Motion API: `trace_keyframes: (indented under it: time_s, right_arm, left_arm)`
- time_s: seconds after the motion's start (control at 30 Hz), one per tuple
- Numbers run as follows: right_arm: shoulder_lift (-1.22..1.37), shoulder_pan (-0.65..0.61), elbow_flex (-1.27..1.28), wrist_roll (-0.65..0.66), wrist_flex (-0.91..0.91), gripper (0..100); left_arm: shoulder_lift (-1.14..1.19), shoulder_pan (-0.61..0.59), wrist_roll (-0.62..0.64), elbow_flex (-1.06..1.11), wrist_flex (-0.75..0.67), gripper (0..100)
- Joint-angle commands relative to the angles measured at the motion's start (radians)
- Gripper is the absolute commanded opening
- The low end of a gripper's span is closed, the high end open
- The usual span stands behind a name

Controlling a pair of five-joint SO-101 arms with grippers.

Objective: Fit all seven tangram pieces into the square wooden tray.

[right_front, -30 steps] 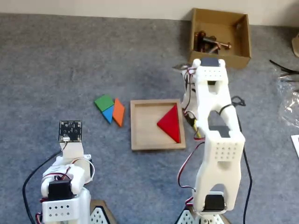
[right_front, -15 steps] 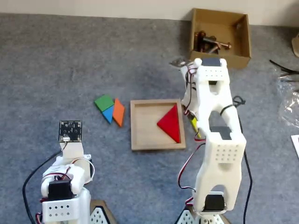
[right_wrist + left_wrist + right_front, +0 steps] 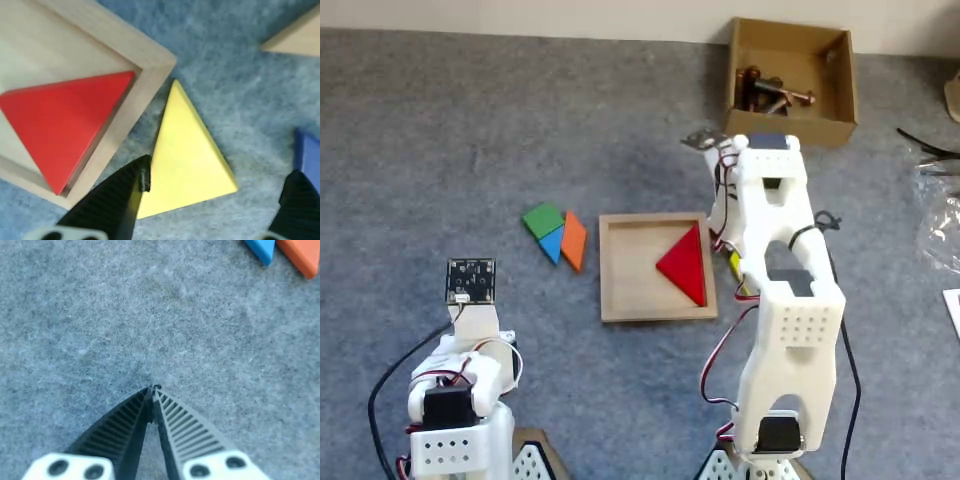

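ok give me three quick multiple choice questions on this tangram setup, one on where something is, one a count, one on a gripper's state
1. Where is the yellow triangle relative to the tray?
A) inside it
B) on the carpet just outside its corner
C) leaning upright against its rim

2. How many pieces lie inside the tray?
A) none
B) one
C) three

3. What state is the left gripper in?
A) open wide
B) shut on the blue piece
C) shut with nothing in it

Answers:
1 B, the right wrist view shows it lying flat on the carpet past the rim.
2 B, the red triangle is the one piece within the rim.
3 C, its fingers meet over bare carpet.
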Motion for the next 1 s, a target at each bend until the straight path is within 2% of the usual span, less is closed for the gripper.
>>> trace_keyframes:
  time_s: [0.0,0.2,0.47,0.77,0.97]
  right_arm:
    - [-0.019,0.012,-0.004,0.006,-0.016,38.2]
    - [0.016,0.013,0.068,0.005,-0.11,38.2]
    - [0.033,0.012,0.081,0.005,-0.117,38.2]
    - [0.024,0.008,0.104,-0.133,-0.053,38.2]
    - [0.031,0.012,0.111,-0.132,-0.085,37.9]
  left_arm:
    - [0.007,-0.008,0.002,0.021,0.008,0]
    - [0.007,-0.008,0.002,0.021,0.008,0]
    - [0.007,-0.008,0.002,0.021,0.008,0]
    - [0.007,-0.008,0.002,0.021,0.008,0]
    - [0.007,-0.008,0.002,0.021,0.008,0]
